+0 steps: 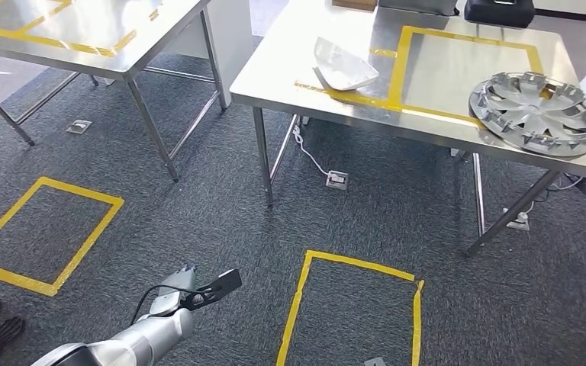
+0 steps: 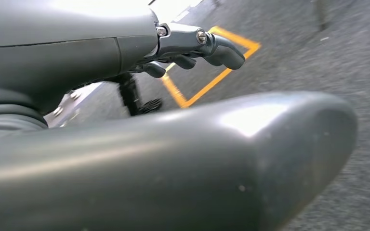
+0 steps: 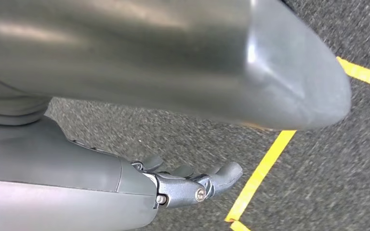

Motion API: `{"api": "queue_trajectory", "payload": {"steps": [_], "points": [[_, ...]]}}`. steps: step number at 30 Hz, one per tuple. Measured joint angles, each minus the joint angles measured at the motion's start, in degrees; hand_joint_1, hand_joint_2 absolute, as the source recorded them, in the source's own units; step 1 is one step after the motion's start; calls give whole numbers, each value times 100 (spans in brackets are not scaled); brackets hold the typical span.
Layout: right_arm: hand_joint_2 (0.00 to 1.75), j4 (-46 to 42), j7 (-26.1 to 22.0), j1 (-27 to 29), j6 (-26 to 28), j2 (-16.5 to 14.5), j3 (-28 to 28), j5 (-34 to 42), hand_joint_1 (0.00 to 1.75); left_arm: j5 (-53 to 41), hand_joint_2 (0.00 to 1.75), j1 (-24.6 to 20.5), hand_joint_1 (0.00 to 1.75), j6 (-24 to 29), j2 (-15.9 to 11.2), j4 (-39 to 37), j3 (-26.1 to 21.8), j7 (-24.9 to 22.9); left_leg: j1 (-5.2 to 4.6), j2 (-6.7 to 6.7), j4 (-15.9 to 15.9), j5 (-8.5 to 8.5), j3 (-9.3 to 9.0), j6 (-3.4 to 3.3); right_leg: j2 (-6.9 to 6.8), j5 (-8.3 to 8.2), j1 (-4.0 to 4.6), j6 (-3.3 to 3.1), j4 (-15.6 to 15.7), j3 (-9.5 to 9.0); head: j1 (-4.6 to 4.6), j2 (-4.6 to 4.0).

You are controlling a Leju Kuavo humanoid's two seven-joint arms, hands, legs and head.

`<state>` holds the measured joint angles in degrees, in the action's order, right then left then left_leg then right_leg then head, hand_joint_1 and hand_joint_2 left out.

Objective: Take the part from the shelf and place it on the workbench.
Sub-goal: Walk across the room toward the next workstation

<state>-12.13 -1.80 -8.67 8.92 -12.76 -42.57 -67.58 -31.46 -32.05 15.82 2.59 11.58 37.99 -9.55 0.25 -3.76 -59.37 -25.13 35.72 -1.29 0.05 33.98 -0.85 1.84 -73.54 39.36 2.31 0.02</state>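
While both smooth grey hands, left (image 2: 192, 48) and right (image 3: 192, 185), hang loosely spread and empty, a spoked silver wheel cover (image 1: 538, 113) lies on the steel workbench (image 1: 442, 72).

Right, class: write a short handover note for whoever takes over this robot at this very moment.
Left hand: open, empty, low over the carpet. Right hand: open, empty. The workbench holds a white part on the yellow tape corner and a silver wheel cover. Whether either came from the shelf cannot be told. If not, the fetch and placing remain.
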Motion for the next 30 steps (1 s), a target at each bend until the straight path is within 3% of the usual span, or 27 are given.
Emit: {"api": "queue_trajectory", "payload": {"steps": [1, 3, 5, 7, 9, 11, 13, 14, 15, 16, 18, 20, 22, 24, 26, 28, 29, 30], "points": [[0, 0, -4, 0, 0, 1, -8, 9, 0, 5, 0, 4, 0, -2, 0, -1, -8, -19, 0, -84, -13, -2, 0, 6, 56, -242, 0, -20, 365, -147, -2, 0], [0, 0, -15, -3, 0, 6, -28, 26, 0, 36, 0, 9, 0, -2, 6, -2, -32, -45, 1, -232, -45, -6, 23, 44, 328, -548, -16, -65, 1090, -462, -5, 0], [0, 0, -21, -3, 0, 12, -50, 38, 0, 71, 0, 39, 0, -3, 11, -3, -75, -55, 19, -356, -46, 8, 61, 122, 475, -578, -8, -97, 1359, -578, -8, 0], [0, 0, -21, -5, 3, 9, -66, 48, 0, 87, 0, 99, 0, -4, -3, -7, -111, -54, 35, -443, -22, 34, 84, 207, 342, -602, -8, -146, 1409, -605, -12, 0], [0, 0, -23, -11, 12, 3, -71, 57, 0, 96, 0, 148, 0, -4, -16, -12, -135, -54, 15, -205, -173, -67, 156, 270, 202, -630, -39, -219, 1478, -656, 23, 0], [0, 0, -23, 1, 18, 0, -73, 60, 0, 117, 0, 170, 0, -2, -14, -13, -157, -56, 13, 172, -758, -388, 427, 336, 43, -629, -45, -265, 1511, -691, 75, 0], [0, 0, -22, 23, 18, 0, -74, 62, 0, 163, 0, 214, 0, 2, -12, -16, -194, -64, 52, 305, -1427, -654, 752, 403, -129, -612, -42, -272, 1509, -700, 92, 0], [0, 0, -23, 31, 18, 0, -75, 63, 0, 184, 0, 249, 0, 4, -15, -19, -219, -69, 72, 326, -1540, -652, 804, 427, -209, -601, -45, -264, 1507, -706, 94, 0], [0, 0, -24, 34, 18, 0, -75, 64, 0, 202, 0, 283, 0, 5, -25, -22, -241, -74, 88, 352, -1413, -541, 732, 443, -282, -587, -51, -249, 1505, -718, 95, 0], [0, 0, -26, 36, 18, 0, -75, 64, 0, 221, 0, 310, 0, 7, -36, -25, -264, -78, 98, 409, -1081, -360, 549, 451, -355, -568, -58, -226, 1501, -737, 96, 0], [0, 0, -29, 34, 20, 3, -76, 68, 0, 253, 0, 338, 0, 7, -51, -26, -308, -79, 84, 662, -323, -93, 146, 413, -487, -515, -45, -158, 1488, -783, 99, 0], [0, 0, -30, 29, 25, 6, -80, 76, 0, 278, 0, 374, 0, 7, -58, -26, -357, -81, 52, 783, -24, -54, -8, 304, -588, -473, -10, -84, 1490, -828, 85, 0], [0, 0, -33, 29, 30, 6, -83, 87, 0, 291, 0, 445, 0, 7, -84, -32, -399, -100, 41, 657, -26, -60, -9, 196, -666, -449, -9, -12, 1518, -880, 68, 0], [0, 0, -43, 28, 33, 6, -86, 98, 0, 299, 0, 508, 0, 7, -106, -38, -430, -128, 62, 530, 0, -50, -27, 110, -492, -321, -37, 52, 1390, -866, 52, 0], [0, 0, -48, 44, 35, 7, -98, 114, 0, 308, 0, 540, 0, 7, -106, -39, -451, -139, 75, 395, 18, -42, -38, 44, -171, 10, -46, 70, 803, -605, 22, 0], [0, 0, -43, 79, 35, 13, -118, 130, 0, 331, 0, 587, 0, 7, -102, -41, -484, -141, 60, 241, 16, -47, -39, 16, -40, 294, -29, 55, 41, -190, 0, 0], [0, 0, -41, 93, 35, 18, -127, 138, 0, 351, 0, 623, 0, 7, -102, -44, -505, -143, 51, 157, 13, -49, -41, 13, -22, 288, -19, 43, -135, -59, -5, 0], [0, 0, -40, 102, 36, 23, -135, 146, 0, 370, 0, 659, 0, 7, -104, -46, -524, -149, 45, 73, 9, -51, -45, 12, -10, 167, -13, 25, -92, -30, -8, 0]]}}
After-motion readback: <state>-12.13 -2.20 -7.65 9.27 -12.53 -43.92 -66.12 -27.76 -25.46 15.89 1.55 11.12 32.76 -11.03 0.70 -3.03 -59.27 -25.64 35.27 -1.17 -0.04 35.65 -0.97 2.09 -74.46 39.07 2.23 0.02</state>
